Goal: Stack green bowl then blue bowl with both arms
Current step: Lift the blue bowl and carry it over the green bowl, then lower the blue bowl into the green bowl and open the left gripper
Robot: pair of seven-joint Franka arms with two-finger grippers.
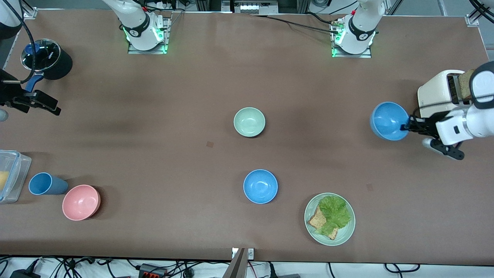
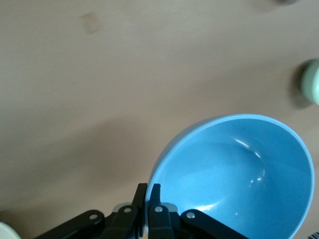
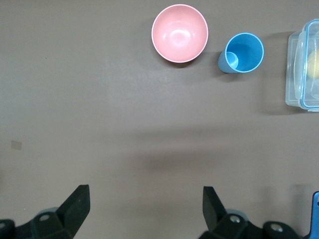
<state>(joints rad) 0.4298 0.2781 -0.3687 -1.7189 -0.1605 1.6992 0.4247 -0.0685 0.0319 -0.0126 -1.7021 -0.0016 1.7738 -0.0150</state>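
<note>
The pale green bowl [image 1: 249,122] sits upright in the middle of the table, and its edge also shows in the left wrist view [image 2: 312,82]. One blue bowl [image 1: 260,186] rests nearer the front camera than the green one. A second blue bowl [image 1: 388,120] hangs tilted above the table at the left arm's end, beside the toaster. My left gripper [image 1: 405,127] is shut on this bowl's rim [image 2: 239,174], one finger inside and one outside [image 2: 148,193]. My right gripper [image 1: 54,107] waits open over the right arm's end of the table, with nothing between its fingers [image 3: 144,199].
A white toaster [image 1: 440,92] holding bread stands by the left arm. A pale green plate [image 1: 349,231] carries lettuce and toast. At the right arm's end are a pink bowl [image 1: 81,202], a blue cup [image 1: 45,183], a clear container [image 1: 11,173] and a black lidded pot [image 1: 48,58].
</note>
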